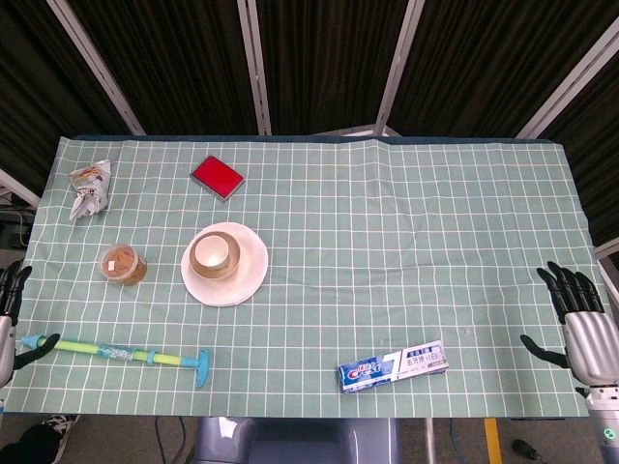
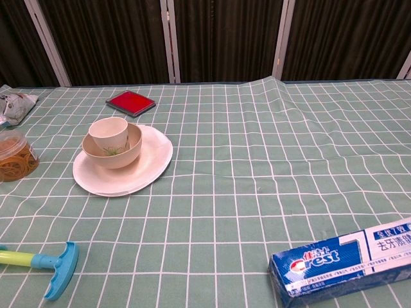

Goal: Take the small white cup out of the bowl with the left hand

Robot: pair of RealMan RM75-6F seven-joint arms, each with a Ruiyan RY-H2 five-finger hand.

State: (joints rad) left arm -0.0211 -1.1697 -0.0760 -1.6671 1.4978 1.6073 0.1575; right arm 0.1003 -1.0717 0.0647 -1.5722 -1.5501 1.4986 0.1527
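The small white cup (image 2: 109,134) stands upright inside a cream bowl (image 2: 126,154), which sits on a white plate (image 2: 149,168). From the head view the cup (image 1: 212,254) is seen nested in the bowl (image 1: 235,246) on the plate (image 1: 253,274), left of the table's middle. My left hand (image 1: 10,307) shows at the far left edge, fingers spread and empty, well away from the bowl. Over at the far right edge my right hand (image 1: 583,324) is open, holding nothing. Neither hand appears in the chest view.
A red flat box (image 1: 218,177) lies behind the plate. A lidded tub of brown contents (image 1: 123,265) sits left of it, a crumpled packet (image 1: 89,188) further back. A blue-and-yellow pump tool (image 1: 116,353) lies near the front left, a toothpaste box (image 1: 394,365) front right.
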